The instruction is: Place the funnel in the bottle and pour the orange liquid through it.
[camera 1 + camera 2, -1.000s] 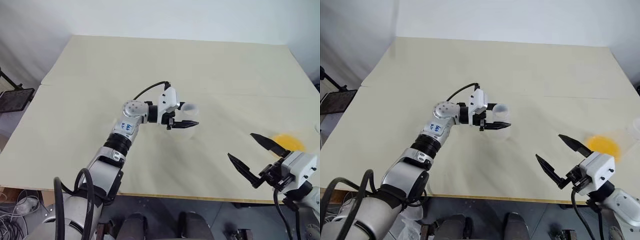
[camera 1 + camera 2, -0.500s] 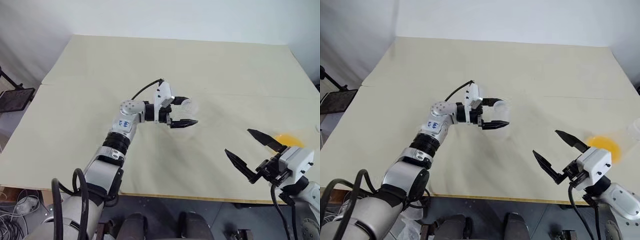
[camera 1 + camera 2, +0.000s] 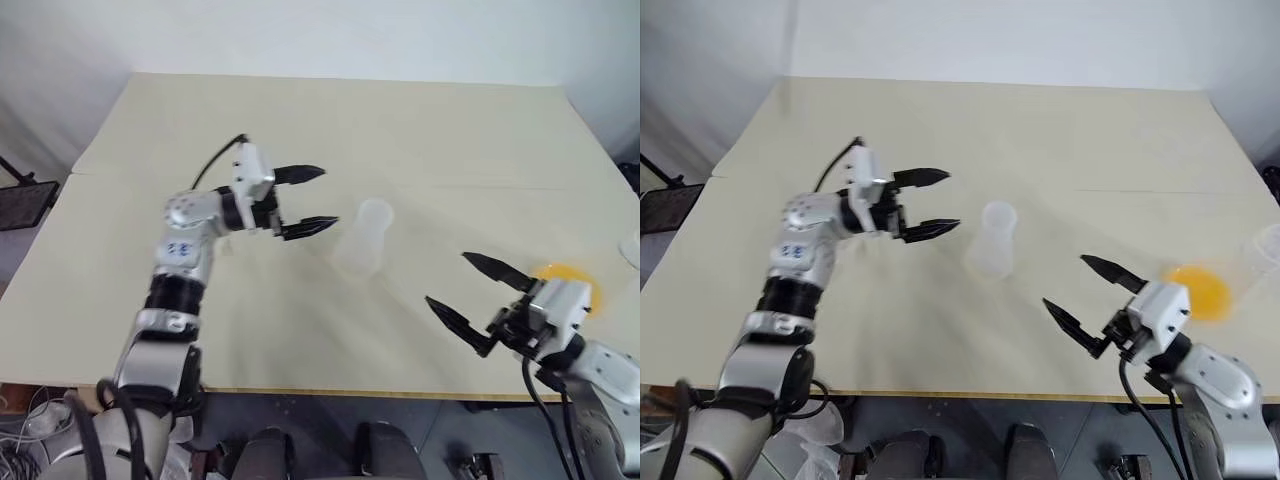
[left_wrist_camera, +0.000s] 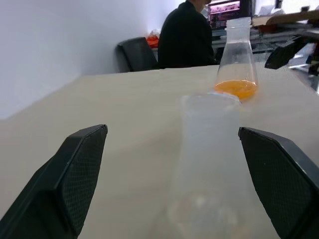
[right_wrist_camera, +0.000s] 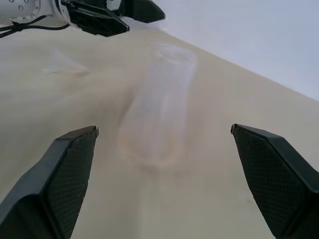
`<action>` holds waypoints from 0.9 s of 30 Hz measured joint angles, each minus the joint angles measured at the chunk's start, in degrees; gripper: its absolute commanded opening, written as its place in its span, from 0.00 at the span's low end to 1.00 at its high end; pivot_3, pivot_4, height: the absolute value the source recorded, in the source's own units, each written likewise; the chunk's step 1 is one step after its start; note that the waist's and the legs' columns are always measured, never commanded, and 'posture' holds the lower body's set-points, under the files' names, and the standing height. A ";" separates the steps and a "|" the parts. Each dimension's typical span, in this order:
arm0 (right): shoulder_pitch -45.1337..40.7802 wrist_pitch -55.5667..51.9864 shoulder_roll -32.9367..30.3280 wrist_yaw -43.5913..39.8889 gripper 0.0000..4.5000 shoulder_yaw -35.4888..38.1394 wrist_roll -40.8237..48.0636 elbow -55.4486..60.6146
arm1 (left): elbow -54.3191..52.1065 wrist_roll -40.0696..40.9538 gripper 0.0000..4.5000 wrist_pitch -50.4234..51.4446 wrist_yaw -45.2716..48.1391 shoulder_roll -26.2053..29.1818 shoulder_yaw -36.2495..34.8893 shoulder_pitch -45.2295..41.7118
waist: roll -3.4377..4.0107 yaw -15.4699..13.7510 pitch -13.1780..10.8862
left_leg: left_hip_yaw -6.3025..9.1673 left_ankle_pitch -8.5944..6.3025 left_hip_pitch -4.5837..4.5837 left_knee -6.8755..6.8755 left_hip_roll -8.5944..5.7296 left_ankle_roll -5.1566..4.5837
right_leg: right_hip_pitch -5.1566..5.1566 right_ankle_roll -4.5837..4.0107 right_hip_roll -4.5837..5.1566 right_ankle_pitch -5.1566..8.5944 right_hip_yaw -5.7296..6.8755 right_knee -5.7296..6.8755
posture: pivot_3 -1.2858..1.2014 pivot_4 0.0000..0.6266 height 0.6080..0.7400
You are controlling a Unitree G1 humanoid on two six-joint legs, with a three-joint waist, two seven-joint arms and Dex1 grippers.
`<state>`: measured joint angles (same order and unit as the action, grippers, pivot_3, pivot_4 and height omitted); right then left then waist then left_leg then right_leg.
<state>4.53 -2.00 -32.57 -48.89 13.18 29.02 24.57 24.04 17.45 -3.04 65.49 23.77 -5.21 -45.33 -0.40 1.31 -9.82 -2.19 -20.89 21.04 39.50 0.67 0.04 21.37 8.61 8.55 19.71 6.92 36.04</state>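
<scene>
The bottle (image 3: 362, 240), a small clear flask, stands free at the table's middle and rises close ahead in the left wrist view (image 4: 209, 149). I cannot tell the funnel apart from the bottle's round mouth. My left gripper (image 3: 328, 196) is open and empty, a short way to the bottle's left. The orange liquid (image 3: 565, 275) lies in the bottom of a larger clear flask (image 4: 238, 50) near the table's right edge. My right gripper (image 3: 447, 279) stands open and empty between the two flasks, its jaws facing the bottle (image 5: 162, 104).
The beige table (image 3: 300, 120) has wide bare room behind and to the left of the bottle. Its front edge runs just under the right gripper. Beyond the table, a person in dark clothes (image 4: 187, 35) sits by a black chair (image 4: 137, 52).
My left gripper has opened, let go at the bottle and drawn back to the left. The right gripper has edged a little toward the bottle. The head view has shifted slightly.
</scene>
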 measured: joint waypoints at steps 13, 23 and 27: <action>-11.59 -6.81 -1.85 -10.45 1.00 -10.18 2.91 -6.00 | -30.85 3.70 1.00 5.47 -23.56 5.90 -28.29 45.71 | 0.01 0.19 -0.01 | 0.41 -0.10 0.03 0.14 0.02 -0.03 | -0.12 -0.01 0.06 -0.01 -0.05 -0.01 | 0.52 0.24 1.00; -13.08 -5.42 -1.85 -11.72 1.00 -10.56 1.33 -8.04 | -40.68 7.31 1.00 8.12 -28.65 1.24 -31.37 61.69 | 0.00 -2.16 0.00 | 0.45 -0.29 -0.03 0.40 0.08 -0.17 | -0.49 -0.01 0.11 -0.01 -0.12 -0.18 | 0.52 0.24 1.00; -12.36 -3.95 -1.85 -11.68 1.00 -9.85 1.20 -8.13 | -44.16 6.95 1.00 14.07 -31.88 0.74 -22.94 58.99 | 0.00 -2.20 0.00 | 0.44 -0.40 -0.12 0.46 -0.04 -0.20 | -0.61 -0.01 0.04 -0.01 -0.08 -0.20 | 0.52 0.24 1.00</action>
<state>-7.83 -5.95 -34.42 -60.57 3.34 30.22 16.44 -20.12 24.40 11.03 33.61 24.51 -28.15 13.66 -0.41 -0.89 -9.82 -1.74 -21.29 20.92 39.96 0.63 -0.16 20.76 8.60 8.59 19.71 6.85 35.85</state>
